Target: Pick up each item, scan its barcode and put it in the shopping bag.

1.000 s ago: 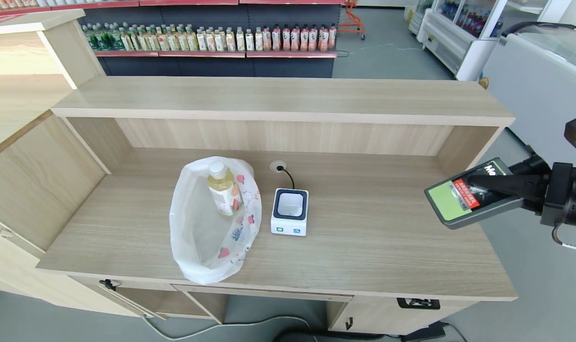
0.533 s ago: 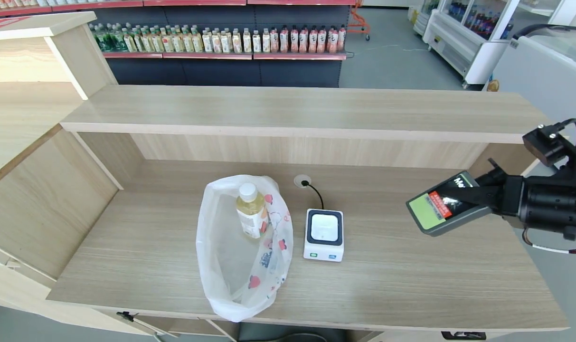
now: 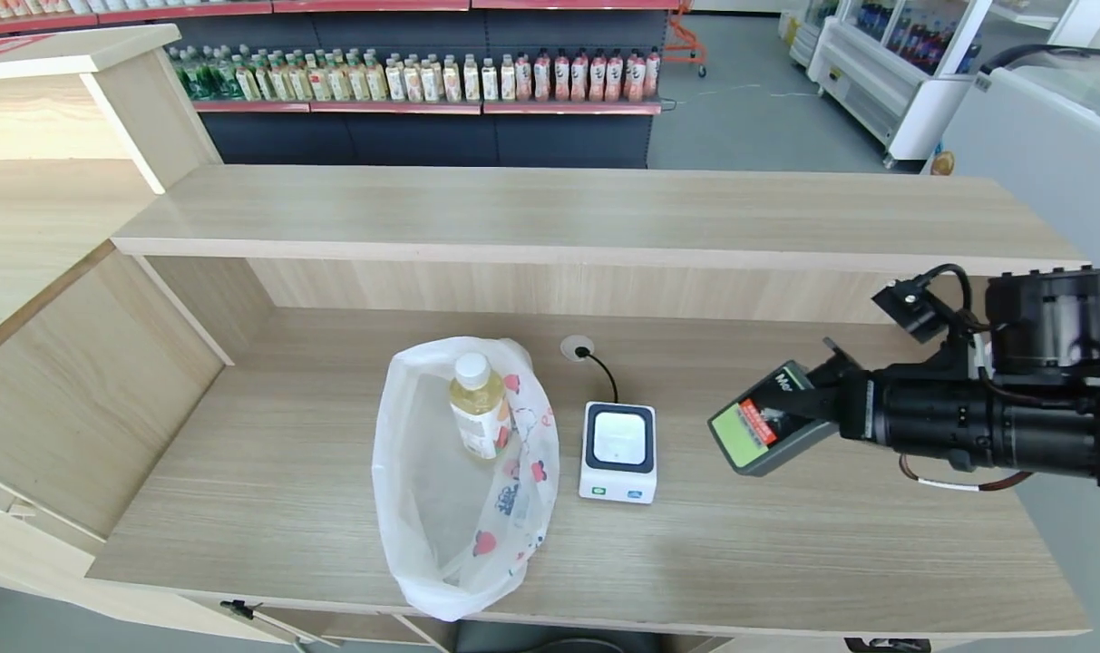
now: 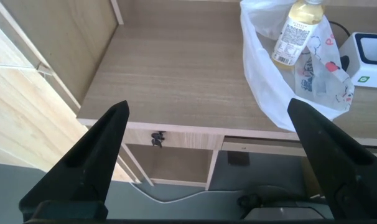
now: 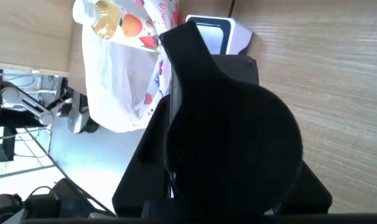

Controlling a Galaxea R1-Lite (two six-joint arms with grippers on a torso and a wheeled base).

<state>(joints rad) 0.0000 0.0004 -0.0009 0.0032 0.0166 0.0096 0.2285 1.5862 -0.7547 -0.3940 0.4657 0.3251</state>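
Your right gripper [image 3: 793, 406] grasps the green packet [image 3: 749, 428] over the counter's [image 3: 785, 531] right half, beside the scanner [image 3: 618, 451]; left gripper [image 4: 208, 109] hangs released.

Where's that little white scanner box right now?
In the head view the scanner sits on the counter near its middle, just right of the shopping bag; the right hand holds a packet farther right.
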